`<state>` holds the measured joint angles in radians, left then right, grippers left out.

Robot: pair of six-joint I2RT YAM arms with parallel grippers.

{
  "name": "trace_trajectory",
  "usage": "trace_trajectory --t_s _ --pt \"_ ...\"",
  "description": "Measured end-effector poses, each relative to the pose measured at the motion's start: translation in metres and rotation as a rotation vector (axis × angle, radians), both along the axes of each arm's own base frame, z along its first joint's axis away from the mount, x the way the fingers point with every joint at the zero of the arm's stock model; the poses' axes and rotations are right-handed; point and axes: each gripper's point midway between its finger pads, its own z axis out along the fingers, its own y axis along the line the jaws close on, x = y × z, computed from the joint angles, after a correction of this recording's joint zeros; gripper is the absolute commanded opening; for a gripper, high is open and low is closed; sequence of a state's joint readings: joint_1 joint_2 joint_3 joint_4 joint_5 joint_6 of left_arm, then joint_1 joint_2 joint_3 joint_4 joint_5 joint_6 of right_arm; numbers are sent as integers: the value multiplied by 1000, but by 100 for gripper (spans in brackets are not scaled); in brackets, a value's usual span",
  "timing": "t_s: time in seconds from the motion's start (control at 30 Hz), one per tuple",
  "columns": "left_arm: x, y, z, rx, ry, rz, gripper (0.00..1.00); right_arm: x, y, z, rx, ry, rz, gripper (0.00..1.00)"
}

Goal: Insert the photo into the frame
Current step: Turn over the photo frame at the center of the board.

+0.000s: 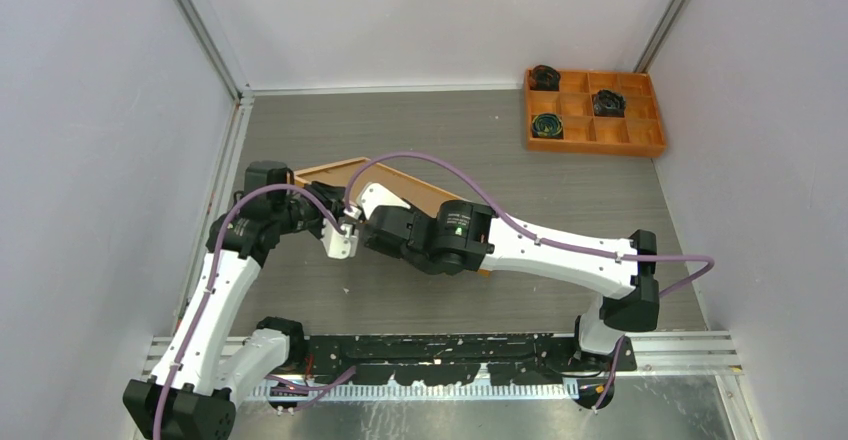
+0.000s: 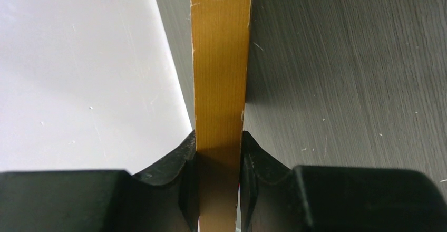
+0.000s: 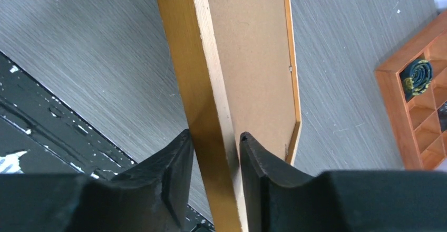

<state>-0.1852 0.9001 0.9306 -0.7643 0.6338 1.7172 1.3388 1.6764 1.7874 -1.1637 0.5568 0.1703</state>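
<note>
1. The frame (image 1: 372,172) is held off the table (image 1: 560,190), tilted up on edge between both arms. This is judged to be so the back can be reached or checked.
2. One thin rail is clamped by the left gripper (image 2: 219,153). The jaws are narrowed onto the wood, with both pads pressed against it.
3. Another rail is straddled by the right gripper (image 3: 215,142), jaws about half open. One finger looks to be against the wood, but a firm pinch cannot be confirmed.
4. A plain brown backing board (image 3: 253,47) is seen seated in the frame's back.
5. The photo is not seen in any view. It is possibly behind the board, but that cannot be told.
6. A white area beside the rail in the left wrist view is not identified.
7. An orange tray (image 1: 640,145) is set well apart at the far right, with dark round items (image 1: 547,126) in some compartments.
8. No brand, label or writing can be read.
</note>
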Motion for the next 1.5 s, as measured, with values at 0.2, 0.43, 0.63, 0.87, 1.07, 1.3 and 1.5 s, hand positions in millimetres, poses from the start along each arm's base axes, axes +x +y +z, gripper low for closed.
trace_trajectory --t_s 0.2,0.43,0.63,0.87,1.07,1.3,1.5 --pt "4 0 4 -40 13 41 68 6 -1 4 -13 -42 4 18" --pt "17 -6 54 -235 -39 129 87 26 1 26 77 -41 -53 14" --pt "33 1 112 -465 0 294 100 75 -9 68 308 41 -205 12" --pt "66 39 163 -735 139 560 100 149 -21 97 608 230 -438 11" --pt "74 69 111 -823 398 764 100 200 -44 57 714 418 -623 8" --pt "65 73 45 -812 607 880 100 181 -67 22 822 505 -688 8" --pt "58 84 -2 -822 711 984 100 151 -83 -18 888 554 -703 8"
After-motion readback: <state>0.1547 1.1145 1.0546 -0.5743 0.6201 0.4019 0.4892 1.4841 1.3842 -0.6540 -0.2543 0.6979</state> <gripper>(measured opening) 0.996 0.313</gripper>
